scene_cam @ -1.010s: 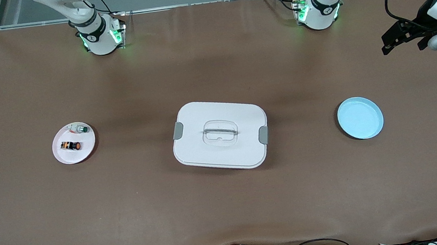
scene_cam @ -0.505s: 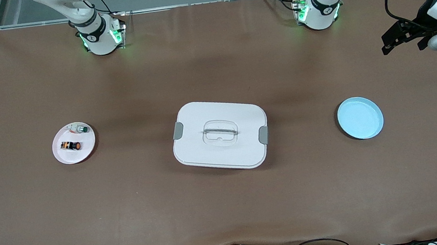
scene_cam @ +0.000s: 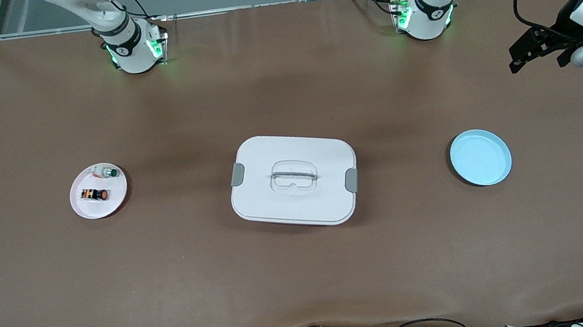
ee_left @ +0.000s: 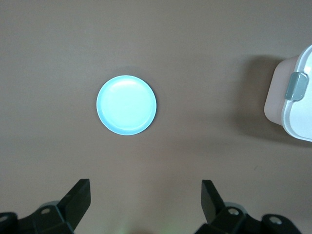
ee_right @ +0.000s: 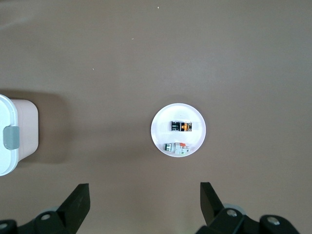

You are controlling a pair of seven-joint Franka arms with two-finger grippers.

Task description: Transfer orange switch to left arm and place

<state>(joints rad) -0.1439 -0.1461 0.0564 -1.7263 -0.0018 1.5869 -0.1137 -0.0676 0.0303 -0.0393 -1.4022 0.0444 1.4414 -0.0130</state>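
The orange switch lies on its side on a pink plate toward the right arm's end of the table. The white box with grey clips stands mid-table; one end shows in each wrist view. My right gripper hangs open and empty high over the table near the pink plate. High over bare table near a blue plate, my left gripper is open and empty as well. Both hands show in the front view.
A small silver switch with a green cap shares the pink plate, farther from the front camera than the orange switch. The blue plate holds nothing. The black-and-white thing at the left arm's end of the table is my left arm with its gripper.
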